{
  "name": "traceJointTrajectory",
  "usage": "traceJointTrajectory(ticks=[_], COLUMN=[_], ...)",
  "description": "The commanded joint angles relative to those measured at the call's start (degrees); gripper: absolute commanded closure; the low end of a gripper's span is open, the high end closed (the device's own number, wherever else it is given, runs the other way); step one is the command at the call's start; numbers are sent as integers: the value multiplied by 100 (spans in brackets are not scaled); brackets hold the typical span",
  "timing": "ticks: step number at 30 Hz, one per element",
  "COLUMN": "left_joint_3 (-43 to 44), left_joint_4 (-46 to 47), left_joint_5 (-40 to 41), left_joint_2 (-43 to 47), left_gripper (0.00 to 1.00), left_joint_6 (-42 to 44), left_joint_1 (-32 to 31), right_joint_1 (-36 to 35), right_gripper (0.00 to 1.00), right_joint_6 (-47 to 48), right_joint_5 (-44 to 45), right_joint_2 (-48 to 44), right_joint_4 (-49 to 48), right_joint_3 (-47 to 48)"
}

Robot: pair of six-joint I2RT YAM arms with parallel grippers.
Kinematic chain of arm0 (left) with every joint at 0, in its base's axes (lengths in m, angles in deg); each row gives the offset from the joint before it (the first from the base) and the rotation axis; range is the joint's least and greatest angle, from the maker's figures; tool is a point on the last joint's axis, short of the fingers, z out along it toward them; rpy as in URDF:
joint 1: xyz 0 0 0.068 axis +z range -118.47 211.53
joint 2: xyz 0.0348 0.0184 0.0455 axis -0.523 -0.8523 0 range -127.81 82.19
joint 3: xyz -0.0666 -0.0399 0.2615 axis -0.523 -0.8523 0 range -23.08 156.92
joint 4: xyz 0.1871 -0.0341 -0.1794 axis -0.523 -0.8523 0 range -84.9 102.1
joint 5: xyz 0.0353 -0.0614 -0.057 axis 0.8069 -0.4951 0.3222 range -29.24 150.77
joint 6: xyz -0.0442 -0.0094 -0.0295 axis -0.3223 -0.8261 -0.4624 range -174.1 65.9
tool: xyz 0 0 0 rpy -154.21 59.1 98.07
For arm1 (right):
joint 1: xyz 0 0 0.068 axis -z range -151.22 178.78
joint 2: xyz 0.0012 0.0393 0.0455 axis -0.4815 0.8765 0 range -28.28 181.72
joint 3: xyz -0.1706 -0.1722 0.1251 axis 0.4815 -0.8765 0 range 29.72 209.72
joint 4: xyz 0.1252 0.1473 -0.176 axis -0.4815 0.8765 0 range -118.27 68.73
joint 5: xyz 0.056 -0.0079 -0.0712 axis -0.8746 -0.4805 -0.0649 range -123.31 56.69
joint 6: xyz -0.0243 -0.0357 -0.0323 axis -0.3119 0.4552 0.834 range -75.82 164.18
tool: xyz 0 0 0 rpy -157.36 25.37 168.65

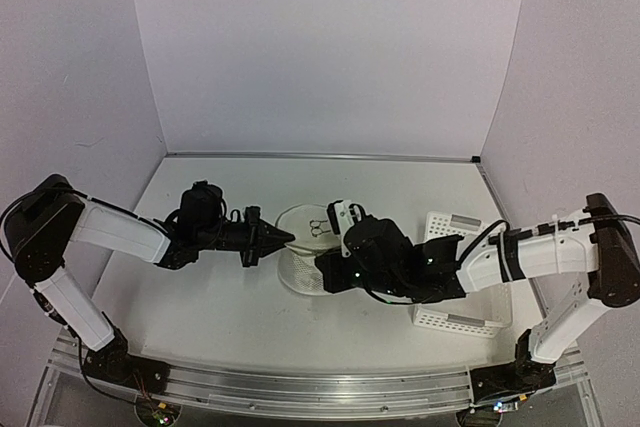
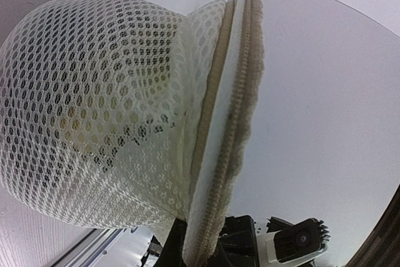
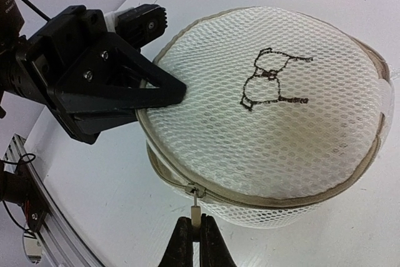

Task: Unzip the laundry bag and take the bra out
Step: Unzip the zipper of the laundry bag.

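1. left hand [image 3: 177, 92] is clenched on the rim of the laundry bag [image 3: 281, 136], at its left side; right hand [image 3: 195, 236] is grasping the zipper pull [image 3: 195, 209].
2. laundry bag sits mid-worktop [image 3: 94, 179] between our two hands, its round face up.
3. zipper [image 3: 300, 199] circles the rim and looks closed; we judge the pull must travel along that curve, away from the left hand's anchor.
4. zipper pull points straight at our right hand.
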Motion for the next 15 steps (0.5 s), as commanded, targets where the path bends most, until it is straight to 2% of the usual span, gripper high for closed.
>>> traceJointTrajectory(ticks=[1, 7, 15], left_joint_3=[-28, -28, 301], left_joint_4=[312, 270, -6], left_joint_5=[-553, -1085, -2016], left_joint_2=[190, 156, 53], left_gripper=[100, 100, 100], left_joint_6=[471, 943, 1800], left_joint_1=[76, 306, 461], right_joint_1=[-4, 79, 595], right_gripper=[100, 100, 100], right_joint_6=[115, 261, 526], right_joint_5=[430, 674, 584], right_joint_2=[-468, -836, -1224], right_joint_4=[41, 217, 487], right_joint_3=[-266, -665, -1099])
